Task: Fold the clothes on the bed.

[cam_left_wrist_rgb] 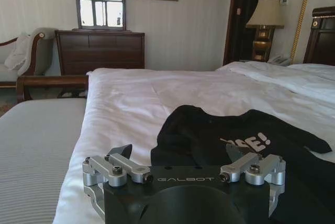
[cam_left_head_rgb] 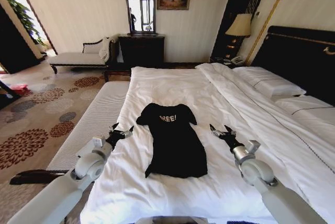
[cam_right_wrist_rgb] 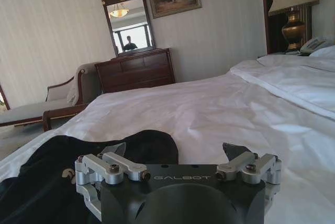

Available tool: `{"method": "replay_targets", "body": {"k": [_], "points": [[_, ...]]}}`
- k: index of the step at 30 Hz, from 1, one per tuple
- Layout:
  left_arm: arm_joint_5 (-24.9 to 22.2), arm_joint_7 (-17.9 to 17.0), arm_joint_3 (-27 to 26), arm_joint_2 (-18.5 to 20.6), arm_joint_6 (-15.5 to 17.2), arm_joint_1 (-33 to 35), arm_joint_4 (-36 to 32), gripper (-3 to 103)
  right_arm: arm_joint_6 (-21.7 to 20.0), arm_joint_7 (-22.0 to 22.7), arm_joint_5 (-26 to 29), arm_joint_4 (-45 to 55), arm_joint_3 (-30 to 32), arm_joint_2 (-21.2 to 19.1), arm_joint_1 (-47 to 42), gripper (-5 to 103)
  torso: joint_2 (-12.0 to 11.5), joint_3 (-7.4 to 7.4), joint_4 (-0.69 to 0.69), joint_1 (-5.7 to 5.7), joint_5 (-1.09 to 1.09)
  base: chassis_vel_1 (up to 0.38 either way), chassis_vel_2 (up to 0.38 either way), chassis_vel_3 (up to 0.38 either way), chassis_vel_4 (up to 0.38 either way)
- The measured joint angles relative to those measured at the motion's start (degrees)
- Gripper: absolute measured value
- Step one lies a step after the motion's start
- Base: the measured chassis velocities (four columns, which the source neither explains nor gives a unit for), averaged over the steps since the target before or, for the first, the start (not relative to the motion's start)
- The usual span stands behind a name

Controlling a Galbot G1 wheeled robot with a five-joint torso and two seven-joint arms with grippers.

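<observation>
The clothes are one black T-shirt [cam_left_head_rgb: 175, 140] with white chest lettering, lying flat on the white duvet of the bed [cam_left_head_rgb: 167, 85], collar toward the far end. My left gripper [cam_left_head_rgb: 121, 131] hovers open just off the shirt's left sleeve, and in the left wrist view the shirt [cam_left_wrist_rgb: 209, 130] lies right ahead of the left gripper [cam_left_wrist_rgb: 179, 153]. My right gripper [cam_left_head_rgb: 220, 129] is open over bare duvet, a short way right of the right sleeve. In the right wrist view the shirt [cam_right_wrist_rgb: 47, 166] spreads beside the right gripper [cam_right_wrist_rgb: 175, 150]. Nothing is held.
A light padded bench [cam_left_head_rgb: 94, 122] runs along the bed's left side. Pillows [cam_left_head_rgb: 267, 80] and the dark headboard [cam_left_head_rgb: 298, 56] are on the right. A dark dresser [cam_left_head_rgb: 141, 48], a chaise [cam_left_head_rgb: 78, 56] and a lamp [cam_left_head_rgb: 239, 25] stand by the far wall.
</observation>
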Motion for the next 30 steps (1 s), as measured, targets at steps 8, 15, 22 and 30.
{"method": "replay_targets", "body": {"k": [8,15,22,30], "points": [[-0.9,0.5,-0.7,-0.9,1.0,6.6,-4.8,100,1.2,-1.9,-0.4,1.4,3.3,2.7,-7.3,100,0.0,0.01,-0.01,0.02,0.00,0.000,0.000,0.000,0.000],[2.1,0.2,0.5,2.0,3.5,10.9,-10.6,100,1.7,-0.8,-2.3,-1.7,1.9,3.6,-5.9,100,0.0,0.02,-0.01,0.02,0.01,0.000,0.000,0.000,0.000],[8.8,2.1,1.7,5.7,3.9,14.7,-14.4,100,1.5,0.9,-4.9,-4.2,-1.2,4.8,-3.2,100,0.0,0.02,0.00,0.02,0.00,0.000,0.000,0.000,0.000],[6.6,-1.8,2.7,11.0,9.3,18.1,-19.0,100,0.4,3.5,-5.5,-6.7,-3.7,5.6,0.0,100,0.0,0.02,-0.01,0.02,-0.01,0.000,0.000,0.000,0.000]]}}
